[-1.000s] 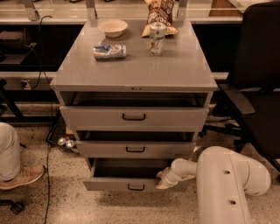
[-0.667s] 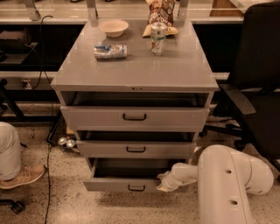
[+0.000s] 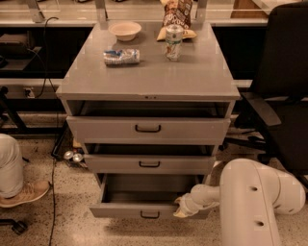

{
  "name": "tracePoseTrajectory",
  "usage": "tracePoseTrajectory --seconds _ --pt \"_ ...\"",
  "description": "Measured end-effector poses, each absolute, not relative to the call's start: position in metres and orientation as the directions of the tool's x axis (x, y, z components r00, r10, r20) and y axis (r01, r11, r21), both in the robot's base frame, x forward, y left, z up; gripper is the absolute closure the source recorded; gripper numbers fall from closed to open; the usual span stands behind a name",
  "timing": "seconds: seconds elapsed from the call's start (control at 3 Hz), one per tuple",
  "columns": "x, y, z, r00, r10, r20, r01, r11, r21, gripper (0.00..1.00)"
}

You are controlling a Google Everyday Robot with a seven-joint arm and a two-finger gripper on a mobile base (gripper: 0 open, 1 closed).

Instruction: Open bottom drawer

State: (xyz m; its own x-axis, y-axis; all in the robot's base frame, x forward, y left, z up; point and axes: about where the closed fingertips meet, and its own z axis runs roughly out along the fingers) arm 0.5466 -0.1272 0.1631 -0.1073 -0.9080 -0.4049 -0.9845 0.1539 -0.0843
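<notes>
The grey cabinet has three drawers. The bottom drawer (image 3: 130,209) is pulled out well past the two above it, and its plain grey inside shows. Its small black loop handle (image 3: 149,215) sits at the middle of the front. My gripper (image 3: 181,207) is at the right end of the bottom drawer's front, low near the floor, at the end of my white arm (image 3: 250,202). The middle drawer (image 3: 149,164) and the top drawer (image 3: 147,129) each stand slightly out.
On the cabinet top (image 3: 149,77) are a bowl (image 3: 125,30), a lying can, another can (image 3: 173,42) and a chip bag (image 3: 176,14). A black office chair (image 3: 281,96) stands right. A person's leg and shoe (image 3: 21,192) are at left. Cans (image 3: 72,156) lie on the floor.
The bottom drawer has come a little further out, and my gripper has stayed at its right front end.
</notes>
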Motion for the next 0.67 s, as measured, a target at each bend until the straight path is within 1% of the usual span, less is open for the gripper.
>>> tracePoseTrajectory --seconds 0.33,0.67 --pt "0.5213 -0.1302 0.1554 -0.122 -0.908 -0.401 -0.983 0.167 -0.08 1.0" --pt "0.5203 -0.1298 0.1584 -0.123 -0.908 -0.401 -0.983 0.168 -0.08 1.0"
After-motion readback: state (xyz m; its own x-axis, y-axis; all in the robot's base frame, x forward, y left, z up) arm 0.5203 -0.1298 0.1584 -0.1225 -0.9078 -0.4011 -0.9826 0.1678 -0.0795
